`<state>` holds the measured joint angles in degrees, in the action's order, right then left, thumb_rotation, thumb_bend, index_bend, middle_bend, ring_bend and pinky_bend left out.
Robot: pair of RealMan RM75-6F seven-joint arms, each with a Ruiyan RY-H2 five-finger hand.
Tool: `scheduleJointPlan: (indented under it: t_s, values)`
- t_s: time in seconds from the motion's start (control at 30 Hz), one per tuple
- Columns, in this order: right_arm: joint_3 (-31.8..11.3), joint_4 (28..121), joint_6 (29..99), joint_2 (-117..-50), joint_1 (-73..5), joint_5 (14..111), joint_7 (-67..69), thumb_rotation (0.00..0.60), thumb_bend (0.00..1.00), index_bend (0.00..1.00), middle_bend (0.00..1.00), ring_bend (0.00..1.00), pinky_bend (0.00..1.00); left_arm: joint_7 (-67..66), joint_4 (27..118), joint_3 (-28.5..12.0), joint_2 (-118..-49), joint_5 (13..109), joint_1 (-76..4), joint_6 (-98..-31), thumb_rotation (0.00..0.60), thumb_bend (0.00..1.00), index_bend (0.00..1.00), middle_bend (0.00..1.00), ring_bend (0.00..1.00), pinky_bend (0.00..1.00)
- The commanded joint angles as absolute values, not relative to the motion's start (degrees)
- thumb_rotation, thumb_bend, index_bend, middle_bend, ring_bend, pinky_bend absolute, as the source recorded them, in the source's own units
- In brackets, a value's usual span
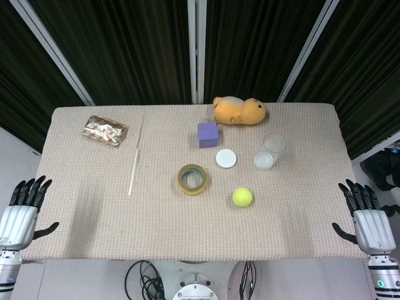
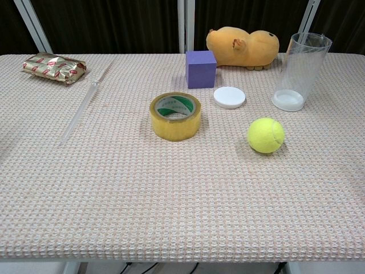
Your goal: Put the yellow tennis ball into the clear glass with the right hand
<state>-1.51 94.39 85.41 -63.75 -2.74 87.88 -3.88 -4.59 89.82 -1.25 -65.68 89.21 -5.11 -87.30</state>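
Note:
The yellow tennis ball (image 1: 242, 197) (image 2: 266, 135) lies on the table, right of centre toward the front. The clear glass (image 1: 270, 151) (image 2: 299, 71) stands upright behind and to the right of the ball, apart from it. My right hand (image 1: 366, 216) hangs off the table's right edge in the head view, fingers spread, holding nothing. Off the left edge, my left hand (image 1: 22, 212) is likewise spread and empty. Neither hand shows in the chest view.
A roll of yellow tape (image 1: 192, 179) (image 2: 175, 116) sits left of the ball. A white disc (image 1: 226, 158), a purple cube (image 1: 207, 134) and an orange plush toy (image 1: 240, 110) lie behind. A foil packet (image 1: 105, 130) and a thin clear rod (image 1: 134, 159) are at the left.

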Motion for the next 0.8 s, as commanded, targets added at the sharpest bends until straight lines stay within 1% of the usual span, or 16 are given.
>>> scheduleJointPlan:
  t_s: [0.03, 0.27, 0.5, 0.67, 0.8]
  values:
    - [-1.6, 94.4, 85.3, -63.8, -2.8, 87.7, -4.0, 0.600, 0.14, 0.00, 0.00, 0.00, 0.00, -4.3, 90.0, -1.3, -65.5, 89.1, -4.9, -87.5, 0.600, 0.06, 0.00, 0.00, 0.00, 0.00]
    - [-1.3, 94.9, 84.5, -64.1, -3.4, 88.6, -5.1, 0.600, 0.14, 0.00, 0.00, 0.00, 0.00, -3.9, 89.4, -0.9, -65.7, 89.3, -4.6, -87.6, 0.600, 0.06, 0.00, 0.00, 0.00, 0.00]
    - [-0.9, 97.6, 83.5, -63.5, -4.4, 90.5, -7.2, 0.600, 0.14, 0.00, 0.00, 0.00, 0.00, -4.0, 89.3, -0.7, -65.9, 89.5, -4.5, -87.6, 0.600, 0.06, 0.00, 0.00, 0.00, 0.00]
    - [-0.8, 100.0, 78.1, -63.4, -7.7, 91.0, -9.5, 0.600, 0.14, 0.00, 0.00, 0.00, 0.00, -3.7, 88.7, -0.9, -66.4, 89.9, -4.5, -88.0, 0.600, 0.06, 0.00, 0.00, 0.00, 0.00]
    - [-2.3, 100.5, 72.6, -65.0, -11.7, 89.6, -13.2, 0.600, 0.13, 0.00, 0.00, 0.00, 0.00, -4.1, 88.9, -0.7, -66.5, 90.2, -4.5, -88.0, 0.600, 0.06, 0.00, 0.00, 0.00, 0.00]
